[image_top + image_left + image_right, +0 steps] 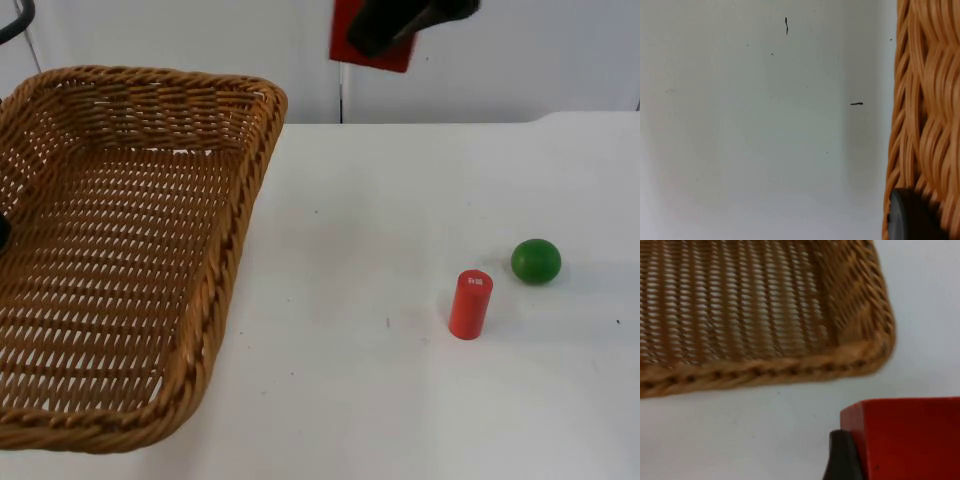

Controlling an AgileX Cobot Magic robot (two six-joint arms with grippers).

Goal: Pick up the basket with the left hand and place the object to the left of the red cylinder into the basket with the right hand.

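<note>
The woven wicker basket point(255, 170) rests flat on the table's left side. My left gripper point(2, 232) is at its left rim, and a black fingertip point(910, 217) presses on the weave of the basket point(925, 100). My right gripper point(385, 40) is high at the back, shut on a flat red block point(372, 45). That red block point(910, 435) sits against a dark fingertip point(842, 460), just outside the corner rim of the basket point(790, 371). The red cylinder point(470, 304) stands upright on the table at the right.
A green ball point(536, 260) lies just right of and behind the cylinder, apart from it. The white table point(340, 300) runs bare between basket and cylinder. The partition wall point(520, 60) closes off the back.
</note>
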